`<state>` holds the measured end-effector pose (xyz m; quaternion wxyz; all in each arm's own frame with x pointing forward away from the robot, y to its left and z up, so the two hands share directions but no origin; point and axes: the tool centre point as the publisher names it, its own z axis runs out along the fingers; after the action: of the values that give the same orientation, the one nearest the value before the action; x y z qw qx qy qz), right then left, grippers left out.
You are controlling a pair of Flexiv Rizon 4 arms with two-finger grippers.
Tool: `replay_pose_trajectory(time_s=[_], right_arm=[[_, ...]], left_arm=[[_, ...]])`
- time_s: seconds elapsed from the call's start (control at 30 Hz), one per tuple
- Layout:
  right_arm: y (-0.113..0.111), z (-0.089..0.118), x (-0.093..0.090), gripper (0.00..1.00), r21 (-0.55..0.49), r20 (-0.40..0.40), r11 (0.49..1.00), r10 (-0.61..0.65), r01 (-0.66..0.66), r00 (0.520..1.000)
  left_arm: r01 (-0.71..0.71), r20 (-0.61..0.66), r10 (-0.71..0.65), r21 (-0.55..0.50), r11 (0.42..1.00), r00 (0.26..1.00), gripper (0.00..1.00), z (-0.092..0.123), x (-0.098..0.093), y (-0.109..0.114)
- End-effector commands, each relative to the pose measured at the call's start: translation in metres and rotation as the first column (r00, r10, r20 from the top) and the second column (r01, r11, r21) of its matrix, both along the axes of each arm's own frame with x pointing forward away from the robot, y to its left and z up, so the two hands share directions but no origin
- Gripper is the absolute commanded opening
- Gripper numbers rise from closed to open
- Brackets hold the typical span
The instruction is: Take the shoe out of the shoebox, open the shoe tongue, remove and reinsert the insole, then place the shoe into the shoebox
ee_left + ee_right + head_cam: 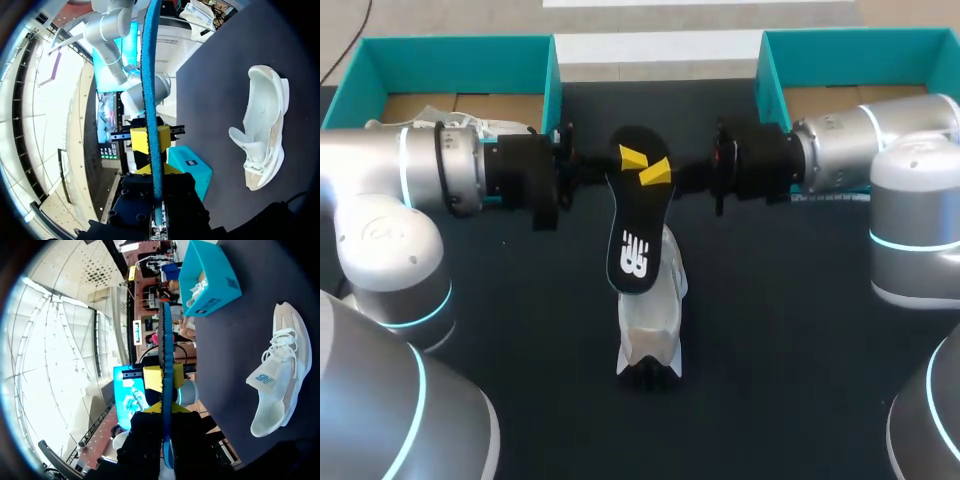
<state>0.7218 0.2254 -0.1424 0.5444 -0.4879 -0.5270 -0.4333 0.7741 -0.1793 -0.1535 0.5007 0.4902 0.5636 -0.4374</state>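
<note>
A flat black foam insole (632,235) is being pinched by left pincer (633,157) and right pincer (657,173), both closed thinly on it, white mesh shoe (655,325) below them, and could be buckled by opposing pushes.

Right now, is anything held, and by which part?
Left gripper and right gripper both pinch the insole, at opposite side edges near its far end, above the shoe.

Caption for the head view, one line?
Left gripper and right gripper hold a flat black insole over the white shoe.
</note>
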Motion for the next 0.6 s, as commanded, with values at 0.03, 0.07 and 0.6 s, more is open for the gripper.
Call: replay_pose_trajectory(time_s=[0.03,0.07,0.6], right_arm=[[0.003,-0.002,0.000,1.00,-0.001,0.014,1.000,-0.016,0.016,1.000],[0.001,-0.003,0.000,1.00,-0.005,0.033,1.000,-0.024,0.024,0.999],[-0.071,-0.007,-0.013,1.00,-0.125,0.488,0.974,-0.105,0.189,0.866]], left_arm=[[0.005,-0.008,-0.005,0.002,1.000,1.000,0.00,-0.003,-0.002,-0.002],[0.005,-0.018,-0.006,-0.001,1.000,1.000,0.00,-0.004,-0.002,-0.001],[0.105,-0.245,-0.093,0.034,0.994,0.965,0.00,-0.025,-0.023,0.027]])
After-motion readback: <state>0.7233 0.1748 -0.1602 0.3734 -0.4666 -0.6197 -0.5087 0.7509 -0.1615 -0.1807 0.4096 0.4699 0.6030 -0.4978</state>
